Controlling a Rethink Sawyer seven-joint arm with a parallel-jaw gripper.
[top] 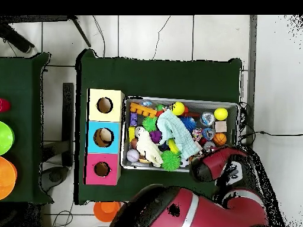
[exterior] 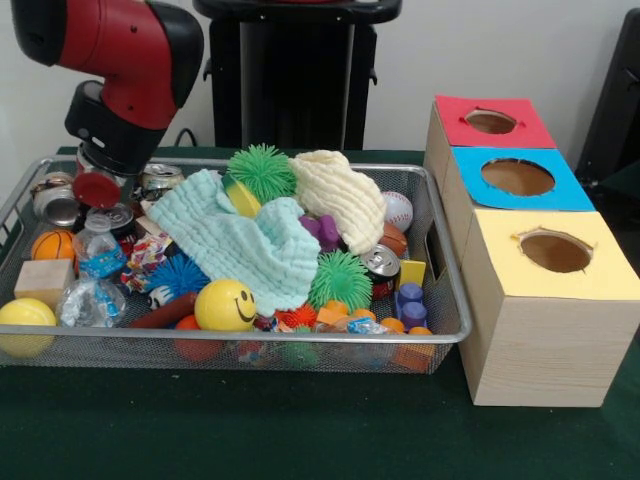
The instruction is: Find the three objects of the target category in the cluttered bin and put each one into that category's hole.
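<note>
Landmark: a wire bin (exterior: 445, 330) on a green table (exterior: 300, 430), heaped with toys, cans and cloths.
Arm: the red and black arm (exterior: 120, 60) comes down over the bin's back left corner as the front view shows it; in the overhead view the same arm (top: 222, 168) covers the bin's lower right corner.
Gripper: the gripper (exterior: 97, 188) is low at that corner, among the cans. Its fingers are hidden by the arm's wrist and the clutter, so whether they are apart or together cannot be told.
Cans: silver cans (exterior: 160, 178) lie just beside the gripper, inside the bin's back left corner; another can (exterior: 381, 262) lies toward the bin's right side.
Cloths: a mint cloth (exterior: 235, 245) is spread over the middle of the bin, with a cream cloth (exterior: 340, 195) behind it, toward the bin's back right.
Balls: a yellow smiley ball (exterior: 224, 305) sits at the bin's front rim, a plain yellow ball (exterior: 25, 318) at its front left corner, a small basketball (exterior: 52, 243) at its left wall, and a baseball (exterior: 397, 210) near its back right corner.
Spiky toys: one green spiky ball (exterior: 262, 170) lies at the bin's back, another (exterior: 340, 278) right of the mint cloth.
Bottle: a crumpled plastic bottle (exterior: 95, 285) lies at the bin's left front.
Box: a wooden box (exterior: 545, 340) stands just right of the bin, with round holes in a red top (exterior: 490, 121), a blue top (exterior: 518, 177) and a yellow top (exterior: 555, 250).
</note>
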